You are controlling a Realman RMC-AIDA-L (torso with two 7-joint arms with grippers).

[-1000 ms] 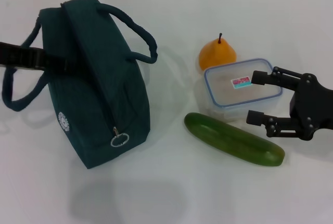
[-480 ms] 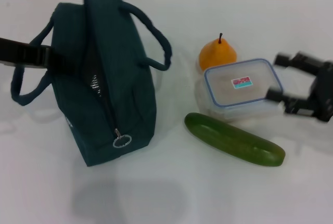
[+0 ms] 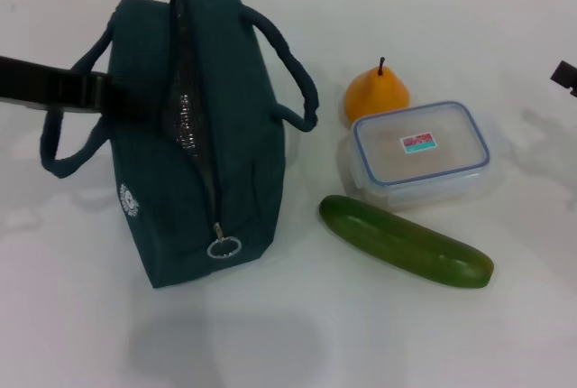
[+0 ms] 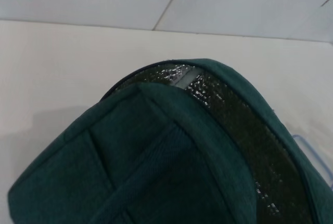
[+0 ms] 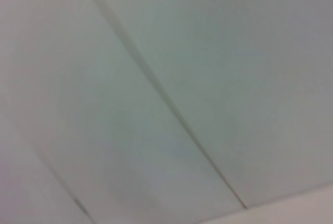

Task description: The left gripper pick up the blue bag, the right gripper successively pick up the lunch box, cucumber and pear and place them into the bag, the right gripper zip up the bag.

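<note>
The blue bag (image 3: 225, 135) stands on the white table at the left, zip slit up and partly open, showing silver lining, with the ring pull (image 3: 224, 247) at its near end. My left gripper (image 3: 97, 92) reaches in from the left and holds the bag's left side. The left wrist view shows the bag (image 4: 156, 172) close up. The clear lunch box (image 3: 421, 153) with a blue rim sits right of the bag, the orange pear (image 3: 376, 92) behind it, the green cucumber (image 3: 406, 242) in front. Only a sliver of my right gripper (image 3: 566, 75) shows at the right edge.
The bag's two handles (image 3: 287, 68) hang to either side. The white table (image 3: 361, 334) stretches in front of the bag and cucumber. The right wrist view shows only pale panels with seams.
The left gripper has turned the bag upright and shifted it to the right, so the zip now faces up. The right gripper has drawn back from the lunch box to the right edge.
</note>
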